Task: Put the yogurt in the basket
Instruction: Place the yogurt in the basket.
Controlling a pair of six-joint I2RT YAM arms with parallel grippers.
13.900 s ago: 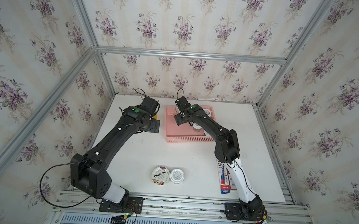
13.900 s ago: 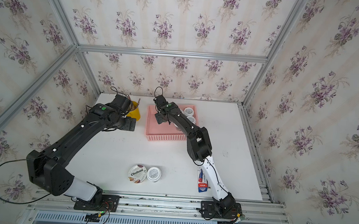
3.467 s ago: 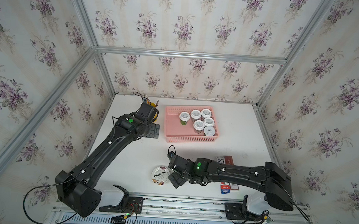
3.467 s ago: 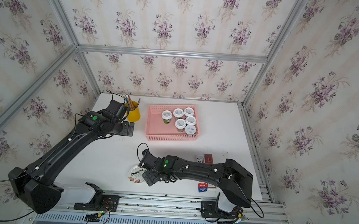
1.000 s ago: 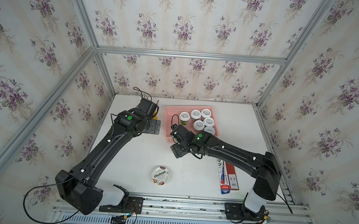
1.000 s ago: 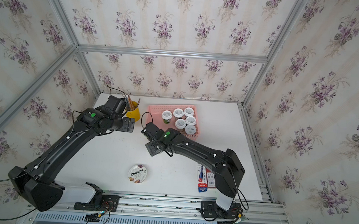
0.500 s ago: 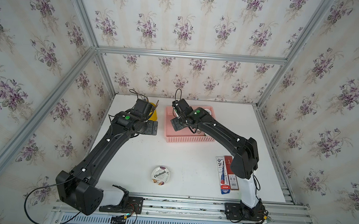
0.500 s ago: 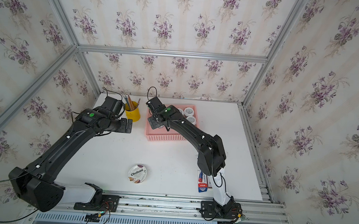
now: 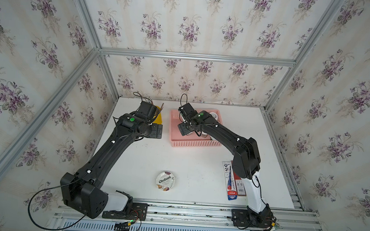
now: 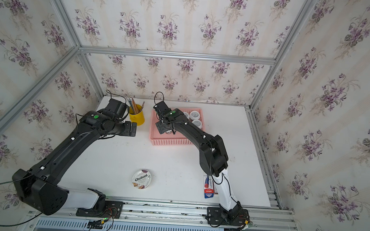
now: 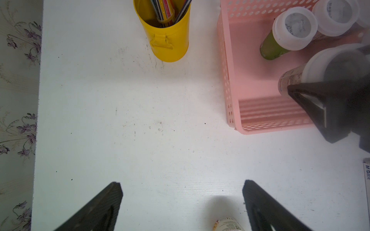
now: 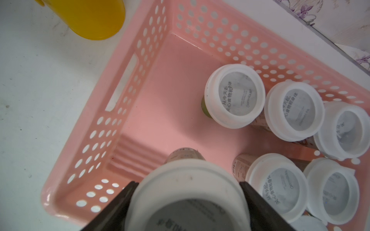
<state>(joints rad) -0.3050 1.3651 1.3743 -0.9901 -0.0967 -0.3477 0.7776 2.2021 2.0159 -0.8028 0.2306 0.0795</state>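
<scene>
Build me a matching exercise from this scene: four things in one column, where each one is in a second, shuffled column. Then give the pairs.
Things
1. Chobani cup
2. yellow pencil cup
3. white-lidded cup
4. red and blue packets

Places
A. gripped by the right end effector over the pink basket
B. flat on the table, partly under the right arm
C. alone on the open table, toward the front edge
D. standing at the back, beside the basket

Pairs: 1-C, 2-D, 3-A, 4-B
</scene>
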